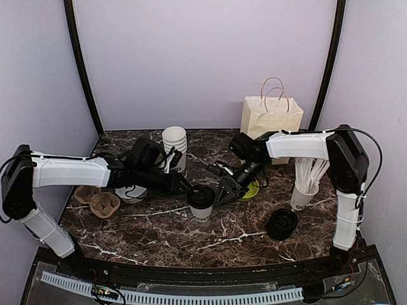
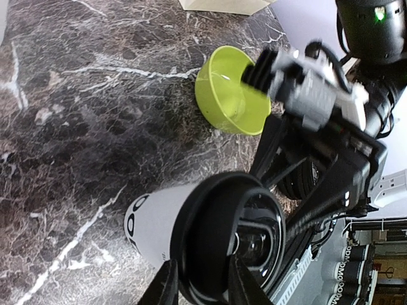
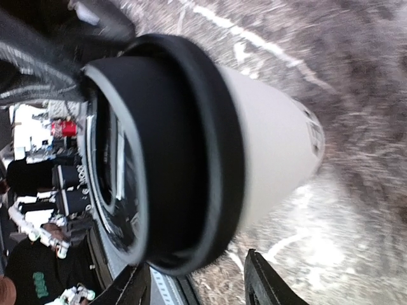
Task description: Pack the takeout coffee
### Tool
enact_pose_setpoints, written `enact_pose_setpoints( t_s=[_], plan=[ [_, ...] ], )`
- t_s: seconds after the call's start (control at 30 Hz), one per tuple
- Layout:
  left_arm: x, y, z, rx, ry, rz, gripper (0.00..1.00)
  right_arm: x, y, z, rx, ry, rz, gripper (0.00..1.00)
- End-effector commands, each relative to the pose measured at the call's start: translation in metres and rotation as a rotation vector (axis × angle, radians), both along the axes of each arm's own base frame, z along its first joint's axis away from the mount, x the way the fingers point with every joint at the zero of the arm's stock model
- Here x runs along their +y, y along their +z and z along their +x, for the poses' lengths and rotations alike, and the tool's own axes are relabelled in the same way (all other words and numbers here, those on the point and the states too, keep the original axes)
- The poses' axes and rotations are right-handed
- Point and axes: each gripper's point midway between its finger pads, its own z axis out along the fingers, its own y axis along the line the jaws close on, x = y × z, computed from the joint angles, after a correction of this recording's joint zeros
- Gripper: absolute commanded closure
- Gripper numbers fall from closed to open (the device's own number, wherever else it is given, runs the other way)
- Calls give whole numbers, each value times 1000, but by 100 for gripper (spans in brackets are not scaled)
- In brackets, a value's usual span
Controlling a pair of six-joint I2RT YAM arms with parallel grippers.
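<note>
The left arm (image 1: 70, 171) stretched low toward the right, and the left end effector (image 1: 183, 185) sat near the centre with its fingers (image 2: 166, 286) narrowly parted; whether they gripped was unclear. The right arm (image 1: 299, 145) reached leftward from a raised elbow, the right end effector (image 1: 224, 190) angled downward, facing the left one, its fingers (image 3: 264, 283) apart.

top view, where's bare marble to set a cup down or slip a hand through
Free: the front strip between cup carrier and black lids; the back gap between cup stack and paper bag. Crowded: the middle, where left gripper and right gripper flank the lidded cup.
</note>
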Motion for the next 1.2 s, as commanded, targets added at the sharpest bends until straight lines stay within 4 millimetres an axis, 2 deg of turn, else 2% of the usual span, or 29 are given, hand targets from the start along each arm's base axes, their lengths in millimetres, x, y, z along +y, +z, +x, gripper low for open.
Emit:
enact_pose_setpoints(
  t_s=[0.0,0.07,0.17,0.27,0.33,0.5,0.63,0.73,0.8,0.83,0.9,1.07,1.1,1.13,1.17],
  plan=[
    [28,-38,-20,106,38,117,71,-12,-40,46,-147,-85,-158,52],
    [28,-39,-22,110,37,121,72,-6,-31,44,-135,-56,-113,52],
    [26,-29,-19,93,37,111,72,6,-4,34,-109,5,16,52],
    [23,-11,-13,52,38,92,65,13,27,23,-92,71,136,52],
    [22,4,-10,16,38,75,59,11,39,21,-114,84,155,51],
    [15,45,-2,-92,24,11,47,-1,47,23,-223,87,107,49],
    [18,63,2,-179,2,35,37,-10,47,27,-293,84,59,47],
    [20,65,3,-256,-70,101,32,-16,50,30,-354,97,33,46],
    [18,69,4,-326,-121,156,26,-19,55,32,-401,113,36,46],
    [16,64,-1,-340,-152,190,17,-21,59,33,-429,120,39,46],
    [14,63,-1,-410,-196,265,12,-24,68,33,-488,148,55,45],
    [3,59,-12,-455,-327,385,11,-42,93,38,-604,151,66,44],
    [0,51,-13,-438,-349,410,11,-47,99,39,-619,141,71,44],
    [0,52,-15,-436,-371,437,11,-51,103,39,-631,134,76,44],
    [-2,43,-14,-421,-390,472,11,-55,106,40,-638,126,80,44]
  ],
)
